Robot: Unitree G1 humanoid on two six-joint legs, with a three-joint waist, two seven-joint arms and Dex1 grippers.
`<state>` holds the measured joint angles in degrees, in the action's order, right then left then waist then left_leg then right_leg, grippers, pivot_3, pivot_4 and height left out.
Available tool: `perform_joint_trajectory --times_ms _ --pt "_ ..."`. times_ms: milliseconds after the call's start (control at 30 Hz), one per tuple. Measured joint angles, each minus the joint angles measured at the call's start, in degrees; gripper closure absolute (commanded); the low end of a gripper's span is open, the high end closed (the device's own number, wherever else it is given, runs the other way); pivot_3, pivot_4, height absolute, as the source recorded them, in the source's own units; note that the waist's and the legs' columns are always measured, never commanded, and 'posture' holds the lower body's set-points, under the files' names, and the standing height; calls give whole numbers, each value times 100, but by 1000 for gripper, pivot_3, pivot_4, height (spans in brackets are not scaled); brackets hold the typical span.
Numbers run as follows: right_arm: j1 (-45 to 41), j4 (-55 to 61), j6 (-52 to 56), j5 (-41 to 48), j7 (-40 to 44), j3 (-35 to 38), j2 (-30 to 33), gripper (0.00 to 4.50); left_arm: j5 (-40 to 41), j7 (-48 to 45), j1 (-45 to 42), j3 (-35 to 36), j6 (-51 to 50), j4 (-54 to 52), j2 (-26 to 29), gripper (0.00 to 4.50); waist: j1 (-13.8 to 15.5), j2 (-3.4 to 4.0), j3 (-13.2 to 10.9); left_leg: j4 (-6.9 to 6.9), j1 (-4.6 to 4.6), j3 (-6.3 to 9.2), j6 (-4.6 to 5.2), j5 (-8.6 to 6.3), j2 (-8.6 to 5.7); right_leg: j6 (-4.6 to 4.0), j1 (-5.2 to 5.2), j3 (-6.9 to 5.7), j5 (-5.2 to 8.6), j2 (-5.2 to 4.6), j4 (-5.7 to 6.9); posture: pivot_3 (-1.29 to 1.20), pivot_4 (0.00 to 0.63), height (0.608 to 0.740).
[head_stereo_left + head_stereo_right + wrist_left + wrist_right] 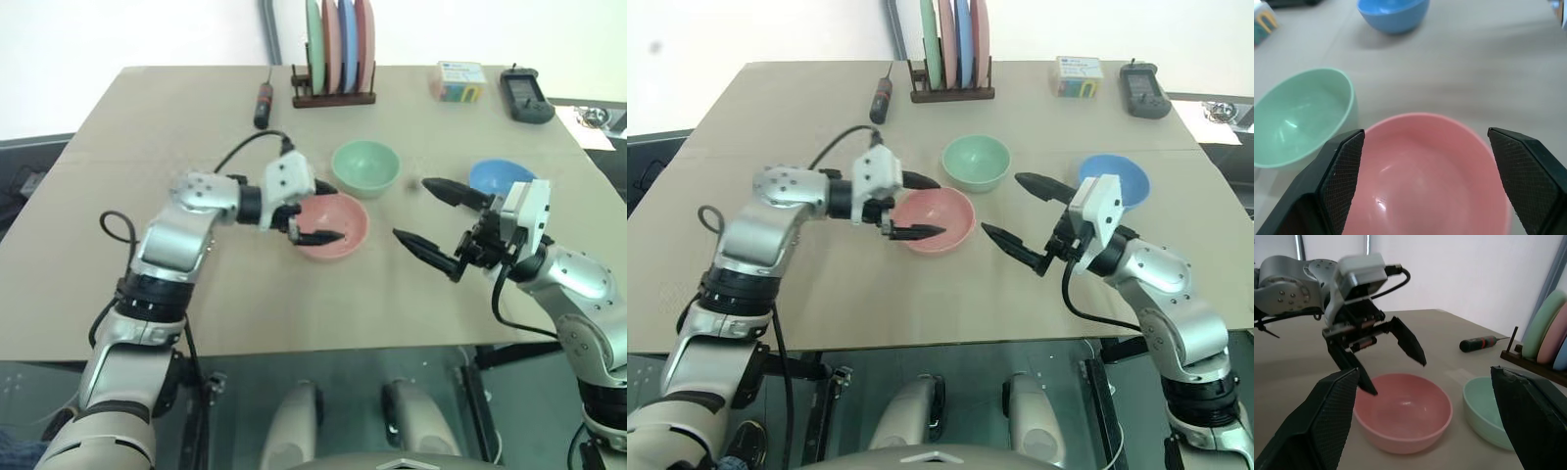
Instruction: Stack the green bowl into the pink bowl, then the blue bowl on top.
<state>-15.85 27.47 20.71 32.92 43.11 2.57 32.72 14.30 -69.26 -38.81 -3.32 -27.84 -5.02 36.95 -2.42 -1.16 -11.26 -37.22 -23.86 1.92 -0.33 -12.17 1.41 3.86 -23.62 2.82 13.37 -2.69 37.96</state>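
Note:
The pink bowl (335, 227) sits upright in the middle of the table. Just behind it to the right is the green bowl (364, 166), and the blue bowl (498, 176) stands further right. All three are empty and apart from each other. My left gripper (331, 212) is open and hangs over the pink bowl's left side, holding nothing. In the left wrist view its fingers (1342, 171) straddle the pink bowl (1425, 181). My right gripper (411, 209) is open and empty, right of the pink bowl and in front of the blue bowl.
At the back edge stands a wooden rack (333, 96) with several upright plates. A screwdriver (263, 104) lies left of it. A small colourful box (458, 80) and a black device (526, 95) lie at the back right. The front of the table is bare.

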Motion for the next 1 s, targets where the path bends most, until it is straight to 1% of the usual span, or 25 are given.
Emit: perform_joint_trajectory --times_ms 67,133,233,267,300,333,367,467,533,600,733,767,800,867,900,1000 --pt "-246 -259 29 -49 196 -63 122 0 382 177 239 303 -432 -384 25 94 6 0 0 -2 0 0 0 0 0 0 1 0 0 0 0 0 150 740" --pt "-735 -742 56 -287 476 -310 347 0 755 500 590 665 -914 -893 31 94 -13 1 0 -5 3 -7 0 0 1 1 1 7 -1 -1 0 0 150 740" --pt "-1426 -1786 -243 -953 888 -736 523 0 1241 1056 1209 1252 -1472 -1583 -9 94 4 0 0 -5 5 -2 0 0 4 0 2 0 -1 1 1 0 150 740" --pt "-1665 -2287 -459 -1313 1049 -984 542 0 1416 1304 1463 1517 -1676 -1792 -11 94 8 0 0 -3 3 0 0 0 3 -1 1 -1 -1 2 0 0 150 740" --pt "-1690 -2372 -496 -1377 1072 -1017 545 0 1444 1345 1489 1548 -1709 -1823 -10 94 16 0 0 -3 3 0 0 0 3 -1 1 -2 -1 1 0 0 150 740" --pt "-1895 -2681 -634 -1547 1142 -1190 488 0 1583 1496 1676 1797 -1835 -1991 -26 94 16 -1 -1 -4 0 0 0 0 3 -1 1 -2 -1 1 -2 0 150 740" --pt "-2384 -3399 -957 -1958 1253 -1458 388 0 1925 1829 2100 2359 -2060 -2402 -163 94 -35 3 -3 -4 2 -16 -1 0 3 -1 -4 15 -3 -2 -2 0 150 740" --pt "-3067 -4397 -1495 -2500 1378 -1720 241 0 2324 2244 2708 3099 -2199 -2916 -355 94 -53 0 -3 -2 5 -17 -1 0 6 -2 -5 14 -3 -3 -5 0 150 740" --pt "-3629 -5297 -2011 -2910 1452 -1937 -83 0 2664 2546 3241 3623 -2178 -3286 -516 94 -17 -1 -2 2 7 -7 -2 0 7 -4 -1 4 -3 0 -3 0 150 740" --pt "-3863 -5802 -2311 -3155 1447 -2089 -295 0 2834 2659 3486 3774 -2128 -3433 -591 94 12 -3 -1 1 5 -2 -2 0 5 -5 0 -1 -3 0 -4 0 150 740" --pt "-4695 -7533 -3240 -3876 1171 -2422 -952 0 3117 2896 4253 4157 -1693 -3606 -874 94 19 -4 -1 -2 3 -4 -3 0 -3 -6 2 2 -4 -8 -4 0 150 740" --pt "-4793 -7729 -3320 -3957 1111 -2434 -1028 0 3124 2942 4331 4171 -1647 -3608 -886 94 19 -4 -1 -1 3 -3 -3 0 -3 -7 1 1 -4 -8 -4 0 150 740" --pt "-5046 -8173 -3473 -4170 893 -2500 -1197 0 3131 3015 4505 4198 -1527 -3620 -923 94 4 -3 -1 1 5 -5 -3 0 -3 -7 1 4 -4 -8 -3 0 150 740" --pt "-5330 -8695 -3568 -4515 486 -2626 -1339 0 3135 3105 4686 4205 -1416 -3637 -954 94 4 -3 -1 1 5 -4 -4 0 -3 -8 0 2 -3 -8 -4 0 150 740" --pt "-5543 -9122 -3622 -4788 95 -2693 -1452 0 3132 3178 4853 4204 -1297 -3656 -955 94 2 -3 -1 3 5 -5 -4 0 -3 -10 -2 3 -3 -8 -4 0 150 740" --pt "-5728 -9662 -3724 -5137 -355 -2751 -1600 0 3144 3285 5058 4175 -1104 -3678 -963 94 6 -2 -1 6 4 -5 -4 0 -4 -10 -1 3 -2 -8 -6 0 150 740"
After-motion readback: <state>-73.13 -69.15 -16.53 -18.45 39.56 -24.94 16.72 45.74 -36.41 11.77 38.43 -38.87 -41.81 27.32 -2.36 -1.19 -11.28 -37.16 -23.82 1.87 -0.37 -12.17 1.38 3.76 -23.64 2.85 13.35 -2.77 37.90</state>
